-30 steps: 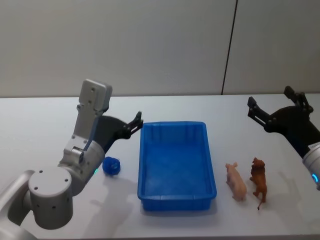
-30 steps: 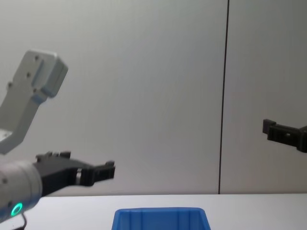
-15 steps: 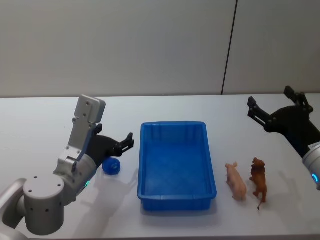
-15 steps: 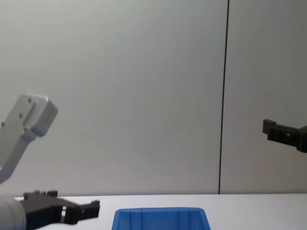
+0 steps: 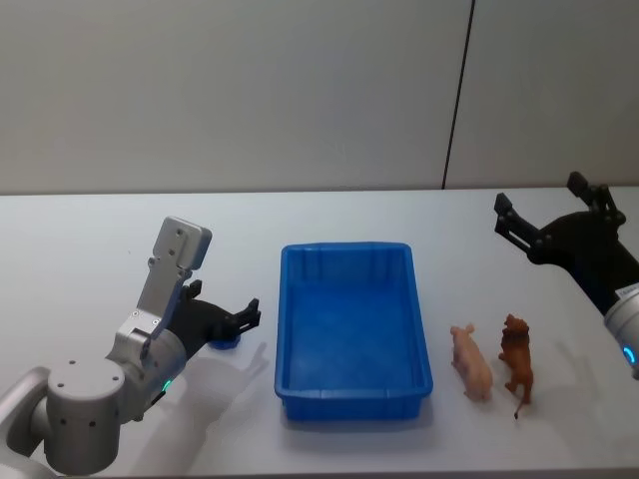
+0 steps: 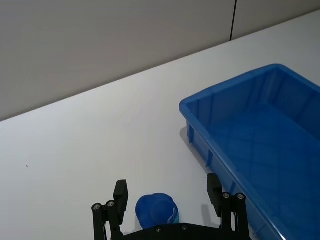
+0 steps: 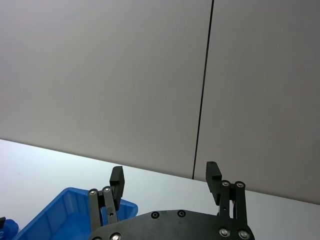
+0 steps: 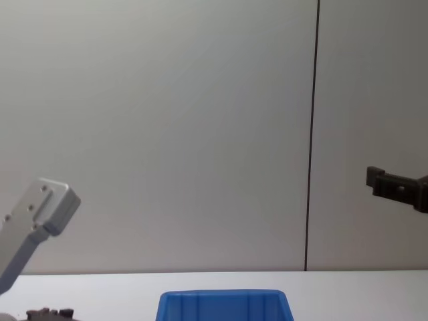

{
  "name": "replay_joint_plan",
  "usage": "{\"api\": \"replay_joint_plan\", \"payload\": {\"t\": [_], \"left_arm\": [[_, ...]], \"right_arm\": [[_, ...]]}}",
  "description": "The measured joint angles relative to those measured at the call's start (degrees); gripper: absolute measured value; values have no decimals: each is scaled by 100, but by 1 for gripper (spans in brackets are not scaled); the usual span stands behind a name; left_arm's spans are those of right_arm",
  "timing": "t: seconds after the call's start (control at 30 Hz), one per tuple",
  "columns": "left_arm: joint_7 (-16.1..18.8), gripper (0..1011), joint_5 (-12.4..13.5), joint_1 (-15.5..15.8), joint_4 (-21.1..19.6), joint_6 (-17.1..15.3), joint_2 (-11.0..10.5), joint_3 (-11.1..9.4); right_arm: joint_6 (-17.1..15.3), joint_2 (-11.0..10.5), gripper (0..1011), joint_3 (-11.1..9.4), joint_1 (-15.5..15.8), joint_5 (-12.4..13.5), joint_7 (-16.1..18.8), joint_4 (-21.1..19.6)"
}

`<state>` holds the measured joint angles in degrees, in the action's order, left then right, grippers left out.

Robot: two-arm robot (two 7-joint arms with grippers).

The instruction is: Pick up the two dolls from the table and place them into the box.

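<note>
Right, the left hand [image 6: 167, 186] is coming down above the tabletop [image 5: 90, 249], just left of the blue bin [image 5: 346, 247], with its fingers spread wide above a small blue toy [image 6: 156, 211]. Nothing is gripped yet. By my reading that spread is the set-up for a pinch: the hand must first come down to the toy before the pads can close on it. The toy is rounded, so I can't give it a long axis or a facing.

Across the bin, well clear of its right wall, two more figures wait side by side. The pink pig [image 5: 471, 361] has its long axis running near to far, roughly parallel to the bin's long side. The brown animal figure [image 5: 517, 365] stands upright on thin legs, lined up the same way, head seemingly at the far end. Above the tabletop's far right the right hand [image 7: 165, 171] hovers, fingers wide and empty, well placed for those two. The bin sits in the middle, within reach of both arms.
</note>
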<state>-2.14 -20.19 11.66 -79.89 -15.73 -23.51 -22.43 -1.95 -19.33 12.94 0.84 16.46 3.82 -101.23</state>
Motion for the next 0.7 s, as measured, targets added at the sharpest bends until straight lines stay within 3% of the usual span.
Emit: {"api": "replay_joint_plan", "payload": {"t": [0.7], "left_arm": [[-438,978,267,291,742,-159,197,-36]], "right_arm": [[0,0,1001,0,0,0,0,0]]}}
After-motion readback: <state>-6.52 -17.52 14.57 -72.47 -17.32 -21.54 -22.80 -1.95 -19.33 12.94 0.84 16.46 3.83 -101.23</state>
